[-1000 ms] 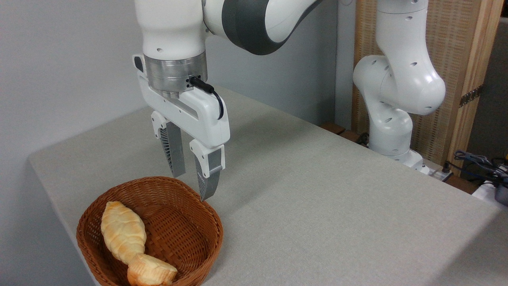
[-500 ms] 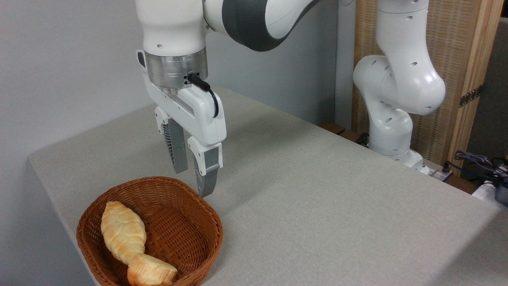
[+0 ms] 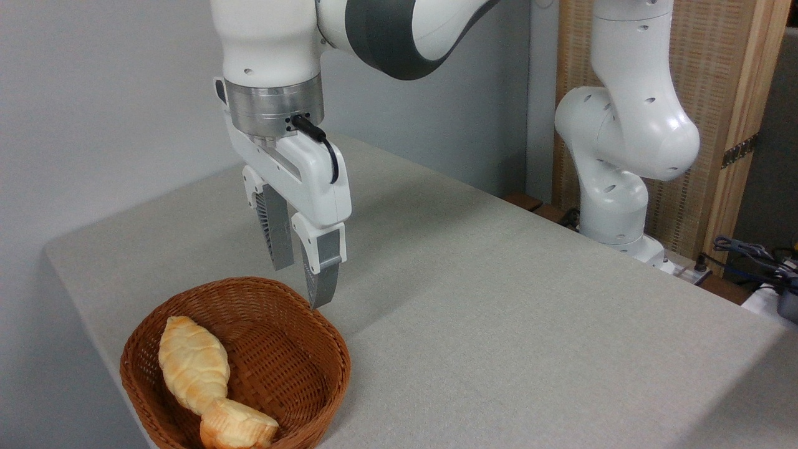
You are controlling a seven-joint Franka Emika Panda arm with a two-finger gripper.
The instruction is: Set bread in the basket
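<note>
Bread in basket; claw empty above the basket's far rim.

The grey desk [image 3: 499,312] carries only the basket [image 3: 324,380] at its near-left corner; cables [image 3: 748,252] lie off its right edge, beside the arm's base. The arm reaches down from above, wrist vertical, with the claw [image 3: 302,284] pointing at the desk, its fingers fully spread and gripping nothing, tips just above the rim. Inside the basket the bread [image 3: 192,365] lies along the left wall, touching a short pale bread chunk [image 3: 237,427] at the near edge.
</note>
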